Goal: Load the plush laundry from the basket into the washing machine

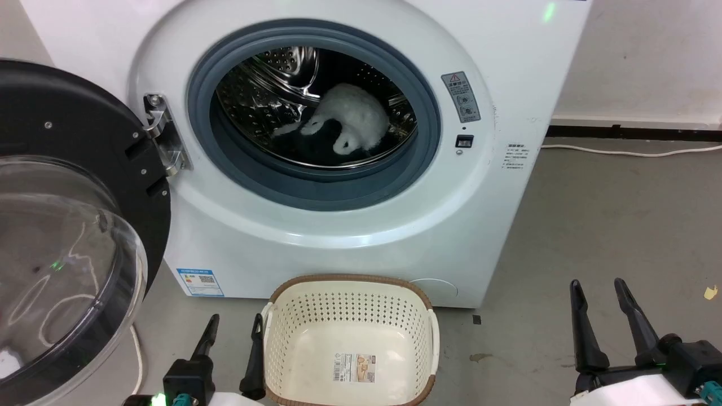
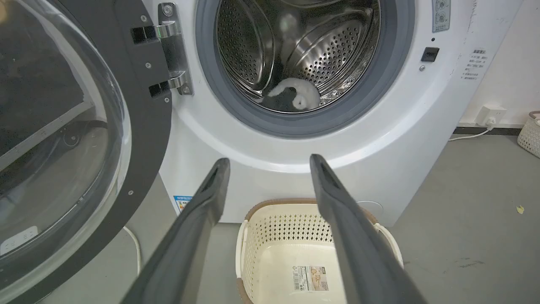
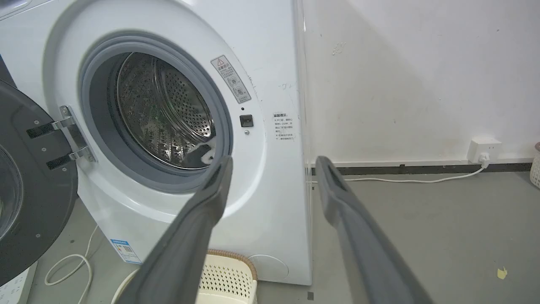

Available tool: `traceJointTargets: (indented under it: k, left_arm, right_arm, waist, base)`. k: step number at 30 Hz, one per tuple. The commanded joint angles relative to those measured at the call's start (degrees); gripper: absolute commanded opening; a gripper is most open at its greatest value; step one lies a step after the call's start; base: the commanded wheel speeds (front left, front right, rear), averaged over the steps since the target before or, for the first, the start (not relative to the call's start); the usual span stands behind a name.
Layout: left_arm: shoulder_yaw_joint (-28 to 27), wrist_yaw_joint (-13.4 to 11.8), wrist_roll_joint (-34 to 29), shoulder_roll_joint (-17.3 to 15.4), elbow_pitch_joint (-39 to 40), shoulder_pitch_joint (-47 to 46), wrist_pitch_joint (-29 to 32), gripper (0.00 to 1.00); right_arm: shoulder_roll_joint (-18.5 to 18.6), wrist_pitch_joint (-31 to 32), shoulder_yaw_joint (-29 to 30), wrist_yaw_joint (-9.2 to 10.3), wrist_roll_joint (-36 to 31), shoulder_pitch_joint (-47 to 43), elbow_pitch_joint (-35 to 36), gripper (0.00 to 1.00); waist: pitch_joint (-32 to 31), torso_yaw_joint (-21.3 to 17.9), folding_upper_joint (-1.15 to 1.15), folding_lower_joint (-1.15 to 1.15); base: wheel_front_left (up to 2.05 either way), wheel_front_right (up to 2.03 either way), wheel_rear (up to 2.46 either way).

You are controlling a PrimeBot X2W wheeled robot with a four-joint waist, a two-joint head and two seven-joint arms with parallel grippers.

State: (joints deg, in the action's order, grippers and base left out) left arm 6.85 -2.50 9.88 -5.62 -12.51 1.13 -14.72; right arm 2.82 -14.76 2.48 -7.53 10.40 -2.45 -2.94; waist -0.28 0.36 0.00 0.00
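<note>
The plush laundry [image 1: 350, 125], fluffy white with black parts, lies inside the steel drum of the washing machine [image 1: 496, 186]; from the left wrist it is a small white-and-black heap [image 2: 293, 96] at the drum's bottom. The cream basket [image 1: 287, 327] stands on the floor before the washer with only a label sticker on its bottom. My left gripper [image 1: 234, 322] is open just left of the basket [image 2: 253, 253]. My right gripper [image 1: 598, 286] is open at the lower right, over bare floor. The black-framed domed door [image 1: 73, 237] stands swung open at the left.
A white cable [image 1: 632, 151] runs along the floor by the back wall to a wall socket [image 3: 484, 148]. Another white cord [image 3: 67, 270] loops on the floor under the door. A second perforated basket [image 2: 530, 135] sits at the far right. Grey floor spreads right of the washer.
</note>
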Motion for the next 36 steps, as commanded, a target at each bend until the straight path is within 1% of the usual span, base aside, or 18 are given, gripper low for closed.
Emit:
traceJointTargets:
  k: [1,5,6,36]
  left_arm:
    - [-0.2,0.2,-0.5,0.5,0.5,0.4,-0.3,1.00]
    - [-0.8,0.7,-1.2,1.2,0.6,0.0,-0.3,1.00]
    - [-0.7,0.7,-0.7,1.2,0.3,0.0,0.0,0.00]
    - [-1.9,1.0,-2.6,1.5,2.8,-0.2,3.2,0.00]
  right_arm:
    - [0.1,-0.2,0.0,0.04,-0.2,-1.0,-0.2,1.00]
    - [0.1,-0.2,0.0,0.04,0.0,-0.8,-0.5,1.00]
    - [0.0,0.0,0.0,0.00,0.1,0.0,-0.4,0.00]
    - [0.0,3.1,-0.5,0.01,-2.1,0.5,0.3,0.00]
  waist:
    - [0.1,0.2,0.00,0.00]
    - [0.3,0.4,0.00,0.00]
    - [0.3,0.4,0.00,0.01]
    - [0.3,0.2,0.00,0.01]
  base:
    - [0.00,0.00,0.00]
    - [0.00,0.00,0.00]
    - [0.00,0.00,0.00]
    - [0.00,0.00,0.00]
